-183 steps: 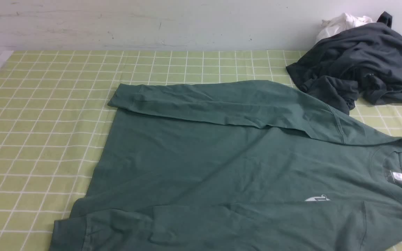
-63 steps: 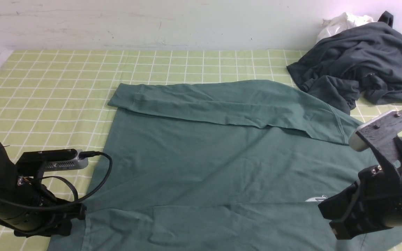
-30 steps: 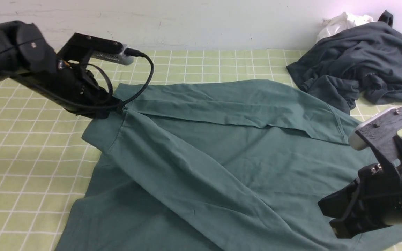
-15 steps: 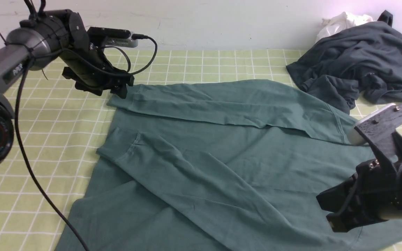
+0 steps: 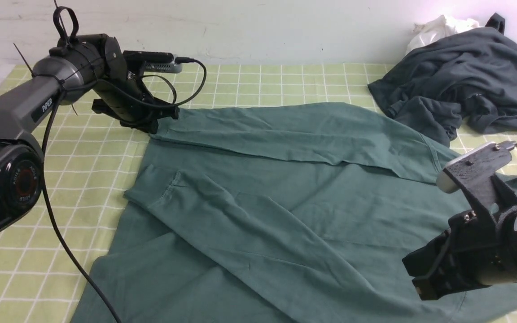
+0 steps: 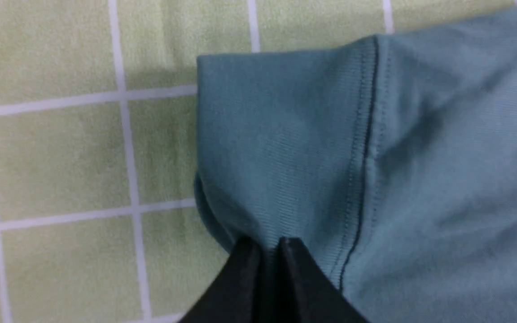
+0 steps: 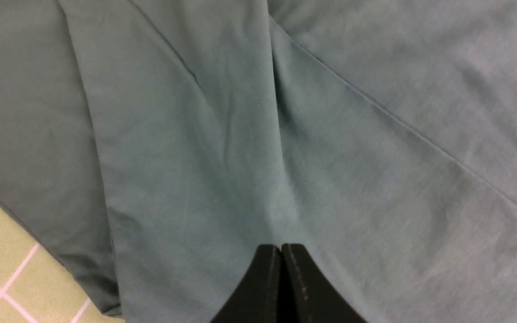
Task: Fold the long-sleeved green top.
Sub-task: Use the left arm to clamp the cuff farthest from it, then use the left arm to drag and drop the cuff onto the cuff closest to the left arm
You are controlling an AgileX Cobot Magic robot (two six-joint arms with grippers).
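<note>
The green long-sleeved top (image 5: pixel 285 202) lies spread on the checked tablecloth, neck toward the right. Its near sleeve (image 5: pixel 240 224) runs diagonally across the body. The far sleeve (image 5: pixel 285 130) lies folded along the far edge. My left gripper (image 5: pixel 162 121) sits at that far sleeve's end. In the left wrist view the left gripper (image 6: pixel 267 242) is shut on the ribbed cuff (image 6: pixel 281 134), with fabric bunched between the tips. My right gripper (image 5: pixel 420 287) hovers over the top's near right part. There the right gripper (image 7: pixel 281 246) is shut, with nothing between the jaws and green fabric below.
A dark charcoal-grey garment (image 5: pixel 469 80) is heaped at the back right, a white cloth (image 5: pixel 438 29) behind it against the wall. The yellow-green checked tablecloth (image 5: pixel 38 251) shows bare left of the top. The left arm's cable (image 5: pixel 61 237) hangs over the near left.
The left gripper let the near sleeve's cuff drop onto the body, moved to the far sleeve's cuff and shut on it. The right arm moved left over the top.
</note>
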